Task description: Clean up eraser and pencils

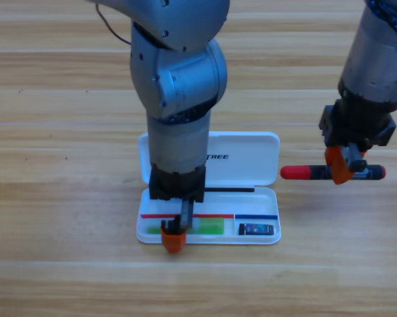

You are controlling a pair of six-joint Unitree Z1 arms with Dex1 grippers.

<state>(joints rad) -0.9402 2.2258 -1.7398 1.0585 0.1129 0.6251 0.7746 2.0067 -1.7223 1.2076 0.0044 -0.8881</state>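
The open white case (251, 162) lies at the table's middle, its lid hinged back. The pale green-and-white pencil (210, 227) lies in the tray's long left compartment, partly hidden by my left gripper (174, 241), which points straight down over its left part. The eraser (255, 229) sits in the small right compartment. Right of the case, my right gripper (341, 166) is clamped across the middle of the black marker with the red cap (298, 173), which is held level well above the table.
The left arm's grey body (178, 99) stands over the case's lid and hides its left half. Bare wooden table (66, 218) surrounds the case on all sides.
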